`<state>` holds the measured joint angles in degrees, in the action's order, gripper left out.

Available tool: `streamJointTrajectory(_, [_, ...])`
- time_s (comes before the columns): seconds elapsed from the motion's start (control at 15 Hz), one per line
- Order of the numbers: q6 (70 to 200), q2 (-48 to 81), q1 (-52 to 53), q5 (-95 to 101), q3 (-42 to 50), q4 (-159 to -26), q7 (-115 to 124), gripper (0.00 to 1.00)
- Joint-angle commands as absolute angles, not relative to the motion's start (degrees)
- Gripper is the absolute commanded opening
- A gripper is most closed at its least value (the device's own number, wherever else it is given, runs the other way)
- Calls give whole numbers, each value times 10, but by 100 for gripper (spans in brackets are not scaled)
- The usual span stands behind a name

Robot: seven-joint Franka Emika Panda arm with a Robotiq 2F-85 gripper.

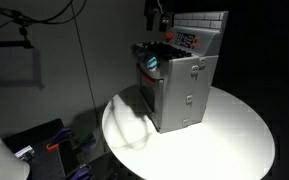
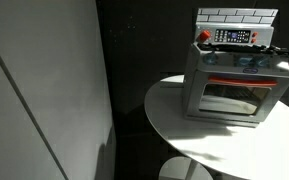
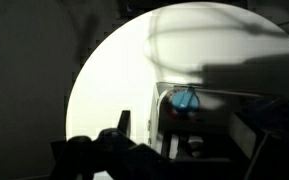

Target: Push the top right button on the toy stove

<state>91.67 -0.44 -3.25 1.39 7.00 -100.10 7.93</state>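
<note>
The toy stove (image 1: 179,85) is a grey box with a brick-patterned back panel, standing on a round white table (image 1: 234,135). It shows in both exterior views (image 2: 234,85). Its red-and-white control panel (image 1: 187,38) sits on top at the back (image 2: 234,37). My gripper (image 1: 159,15) hangs dark above the stove's top, apart from the panel. In the wrist view my gripper (image 3: 184,135) looks down past a blue knob (image 3: 187,100) on the stove. The fingers stand apart with nothing between them.
The table's rim (image 3: 79,90) curves through the wrist view, with dark floor beyond it. A grey wall panel (image 2: 44,90) stands beside the table. Clutter with an orange part (image 1: 52,146) lies low next to the table.
</note>
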Motion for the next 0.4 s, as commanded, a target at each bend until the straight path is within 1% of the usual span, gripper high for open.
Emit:
streamJointTrajectory(0.0, [881, -32, -41, 16, 65, -1008, 46, 100])
streamJointTrajectory(0.07, [894, -15, -40, 14, 63, -999, 64, 100])
streamJointTrajectory(0.33, [893, -16, -40, 14, 62, -1001, 63, 100])
